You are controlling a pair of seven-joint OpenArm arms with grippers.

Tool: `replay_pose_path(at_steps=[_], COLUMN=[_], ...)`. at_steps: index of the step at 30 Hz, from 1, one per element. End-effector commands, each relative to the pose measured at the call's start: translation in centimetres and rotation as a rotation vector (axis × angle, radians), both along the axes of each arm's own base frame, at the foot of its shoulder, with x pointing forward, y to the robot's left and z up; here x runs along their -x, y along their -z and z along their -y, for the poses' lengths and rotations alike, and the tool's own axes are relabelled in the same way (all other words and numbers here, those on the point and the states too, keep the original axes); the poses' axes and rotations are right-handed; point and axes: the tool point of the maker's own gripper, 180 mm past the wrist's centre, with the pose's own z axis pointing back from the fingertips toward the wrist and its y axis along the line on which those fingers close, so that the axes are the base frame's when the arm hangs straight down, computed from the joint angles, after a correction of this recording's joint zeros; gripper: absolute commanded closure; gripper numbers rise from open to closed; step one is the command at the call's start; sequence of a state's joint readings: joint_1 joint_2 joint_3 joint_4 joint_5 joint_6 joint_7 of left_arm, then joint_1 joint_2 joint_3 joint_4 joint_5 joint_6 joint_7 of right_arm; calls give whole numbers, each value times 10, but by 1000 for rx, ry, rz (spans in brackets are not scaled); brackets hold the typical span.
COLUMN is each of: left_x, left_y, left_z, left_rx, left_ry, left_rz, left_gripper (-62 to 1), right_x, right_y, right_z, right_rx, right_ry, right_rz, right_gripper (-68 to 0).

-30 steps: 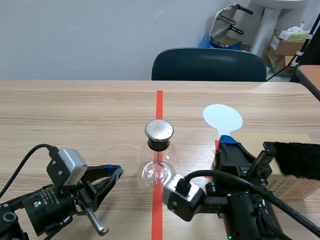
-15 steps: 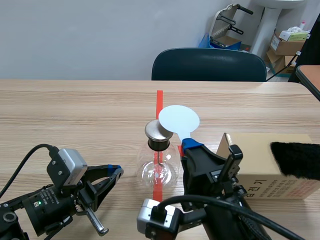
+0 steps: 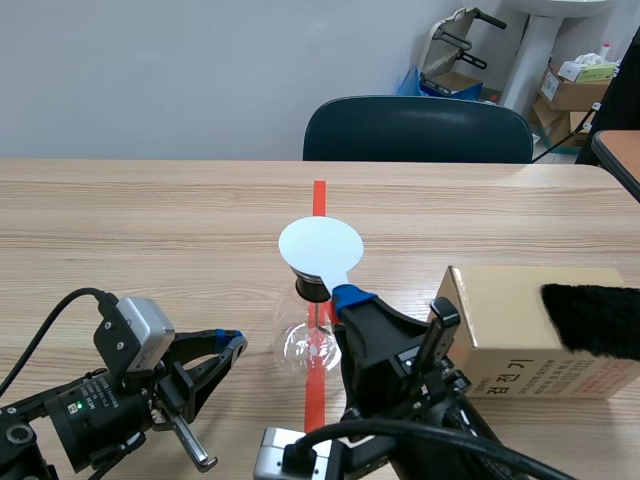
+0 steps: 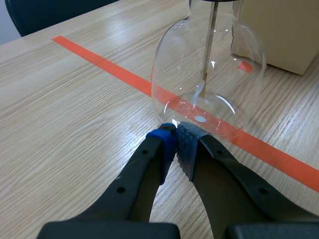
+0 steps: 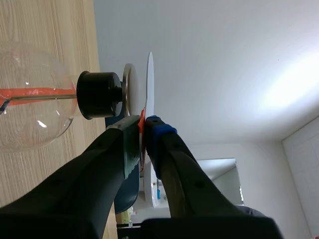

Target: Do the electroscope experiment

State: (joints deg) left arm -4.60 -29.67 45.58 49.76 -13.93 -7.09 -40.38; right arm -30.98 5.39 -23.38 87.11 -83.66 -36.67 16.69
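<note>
Wooden table (image 3: 150, 220): glass electroscope (image 3: 305, 345) upright on red line (image 3: 319, 195), long axis vertical. White paddle (image 3: 320, 247) pinched in right gripper (image 5: 142, 137), face level just over cap (image 5: 128, 92), handle toward robot. Left gripper (image 4: 174, 144) closed, empty, beside the glass

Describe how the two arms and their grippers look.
Both arms are black, with two-finger grippers. The left arm carries a silver-grey box and a looping black cable; the right arm has thick black cables. The left gripper and right gripper each have one blue and one grey dotted pad.
</note>
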Motion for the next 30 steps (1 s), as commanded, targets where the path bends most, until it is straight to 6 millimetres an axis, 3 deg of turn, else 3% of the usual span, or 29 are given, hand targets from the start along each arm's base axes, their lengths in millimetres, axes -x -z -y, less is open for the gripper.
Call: replay_pose_path(at_steps=[1,15,30], left_x=[0,0,0], left_y=[-9,-9,-9], left_z=[7,7,7], left_rx=[33,33,33], left_ry=[7,7,7], left_rz=[18,18,18], left_gripper=[-44,-44,-44], right_x=[-5,-10,-33], right_y=[-11,-11,-7], right_z=[0,8,77], right_rx=[-8,-10,-26], right_ry=[-2,53,457], right_rz=[42,38,7], right_gripper=[-17,-17,-17])
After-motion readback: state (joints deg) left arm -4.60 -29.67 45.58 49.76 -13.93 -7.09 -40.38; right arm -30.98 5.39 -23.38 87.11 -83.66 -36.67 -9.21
